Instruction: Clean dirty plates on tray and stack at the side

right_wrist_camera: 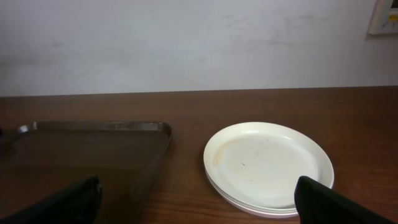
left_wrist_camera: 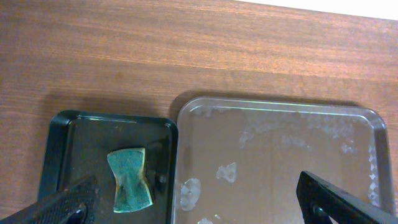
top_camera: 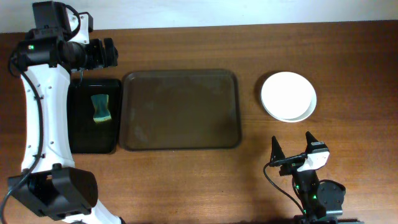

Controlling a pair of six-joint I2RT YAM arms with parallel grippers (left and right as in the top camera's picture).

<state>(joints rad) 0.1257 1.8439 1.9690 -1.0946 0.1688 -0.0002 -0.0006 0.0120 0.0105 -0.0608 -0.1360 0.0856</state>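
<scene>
The white plates (top_camera: 288, 96) sit in one stack on the table to the right of the brown tray (top_camera: 180, 109). In the right wrist view the top plate (right_wrist_camera: 267, 162) shows a faint orange smear and small specks. The tray holds no plates; it shows in the left wrist view (left_wrist_camera: 280, 162) with whitish residue, and in the right wrist view (right_wrist_camera: 93, 155). My right gripper (top_camera: 293, 149) is open and empty near the front edge, below the stack. My left gripper (left_wrist_camera: 199, 208) is open and empty, high above the seam between the black tray and the brown tray.
A smaller black tray (top_camera: 93, 116) lies left of the brown tray and holds a teal sponge (top_camera: 101, 107), also seen in the left wrist view (left_wrist_camera: 130, 179). A pale wall stands behind the table's far edge.
</scene>
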